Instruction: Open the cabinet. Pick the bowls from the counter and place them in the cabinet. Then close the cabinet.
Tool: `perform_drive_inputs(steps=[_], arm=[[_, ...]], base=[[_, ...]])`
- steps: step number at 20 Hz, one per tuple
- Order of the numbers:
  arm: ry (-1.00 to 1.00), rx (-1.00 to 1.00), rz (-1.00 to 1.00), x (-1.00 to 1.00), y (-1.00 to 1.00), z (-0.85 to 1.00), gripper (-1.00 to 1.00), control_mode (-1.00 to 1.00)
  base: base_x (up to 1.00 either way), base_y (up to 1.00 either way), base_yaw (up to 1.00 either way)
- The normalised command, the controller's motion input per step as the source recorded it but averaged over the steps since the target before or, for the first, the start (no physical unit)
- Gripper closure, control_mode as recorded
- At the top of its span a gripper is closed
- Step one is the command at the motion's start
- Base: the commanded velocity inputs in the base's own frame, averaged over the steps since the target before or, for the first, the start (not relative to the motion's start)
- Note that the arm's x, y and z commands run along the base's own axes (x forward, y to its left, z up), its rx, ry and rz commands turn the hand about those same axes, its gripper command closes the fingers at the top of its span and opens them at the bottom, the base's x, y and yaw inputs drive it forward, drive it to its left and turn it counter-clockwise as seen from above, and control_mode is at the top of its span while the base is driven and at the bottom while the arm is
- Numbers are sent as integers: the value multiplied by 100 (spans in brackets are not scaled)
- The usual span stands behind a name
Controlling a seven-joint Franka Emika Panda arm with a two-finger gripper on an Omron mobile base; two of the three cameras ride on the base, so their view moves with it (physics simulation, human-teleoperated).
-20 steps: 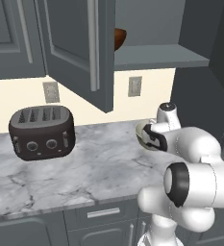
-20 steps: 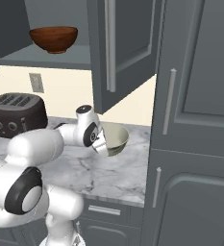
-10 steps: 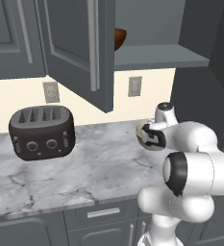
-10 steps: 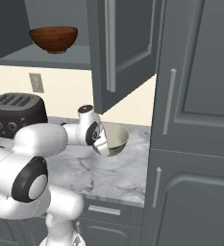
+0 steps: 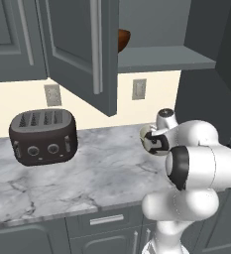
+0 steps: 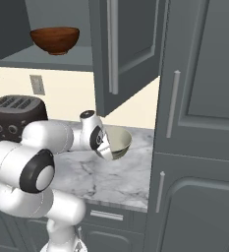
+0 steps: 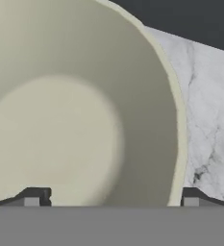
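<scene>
Going left to right along the white-and-grey veined marble bench, we first pass the dark four-slot toaster near the bench's back edge on the left, then the open dark grey cabinet overhead, where the glossy reddish-brown wooden bowl already sits on the grey shelf. The remaining pale cream-green round bowl rests toward the bench's right end, close to the tall cabinet front beside it. Our tool is at this bowl with its jaws spread fully wide and nothing gripped; in the hand view the two dark tips stand far apart below the bowl's hollow. We judge the bowl rigid, fairly light and smooth-glazed, so likely slippery and apt to chip if knocked. The wall curves, so we would pinch the rim, one finger inside and one outside, rather than try to span the whole body. A firm squeeze should keep it from tilting on the lift to the shelf.
</scene>
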Motion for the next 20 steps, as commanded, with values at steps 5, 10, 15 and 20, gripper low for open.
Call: perform_drive_inputs(steps=[5,10,15,20], arm=[[0,-1,0,0,0,-6,100,-100],[0,0,0,0,0,0,100,-100],[0,0,0,0,0,0,100,-100],[-14,0,-3,-29,0,67,100,-100]], base=[[0,0,0],[0,0,0],[0,0,0],[0,0,0]])
